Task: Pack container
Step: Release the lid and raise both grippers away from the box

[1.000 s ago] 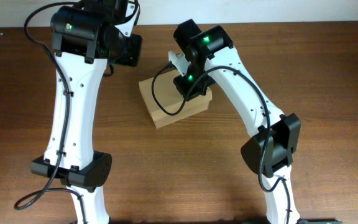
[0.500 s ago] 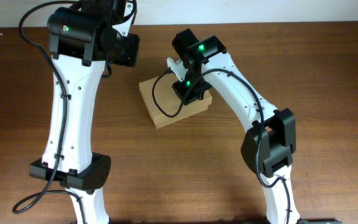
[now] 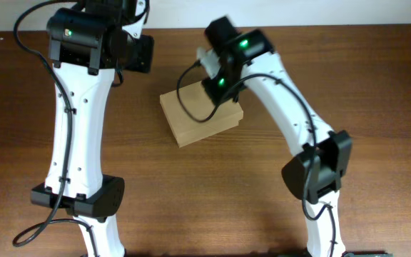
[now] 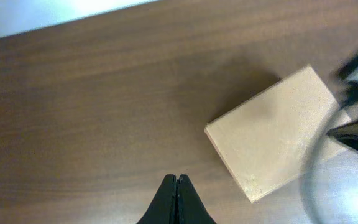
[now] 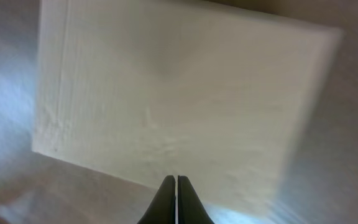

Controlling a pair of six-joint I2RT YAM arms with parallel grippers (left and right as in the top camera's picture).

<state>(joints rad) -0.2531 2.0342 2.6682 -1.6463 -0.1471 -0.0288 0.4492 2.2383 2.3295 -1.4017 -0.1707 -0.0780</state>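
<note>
The container (image 3: 191, 120), a small tan cardboard box with its lid down, lies on the table's far middle. It also shows in the left wrist view (image 4: 272, 140) and blurred in the right wrist view (image 5: 179, 93). My right gripper (image 5: 177, 179) is shut and empty, hovering close above the box near its edge; in the overhead view the arm's wrist (image 3: 223, 68) covers the box's far right corner. My left gripper (image 4: 176, 179) is shut and empty above bare table, left of the box.
The dark wooden table (image 3: 377, 93) spreads around the box. A pale wall or floor strip (image 4: 55, 15) lies beyond the table's far edge. The left arm's wrist (image 3: 116, 43) hangs over the far left.
The right wrist has lifted and shifted slightly toward the far right over the box. The left arm has drifted a little left. The box has not moved.
</note>
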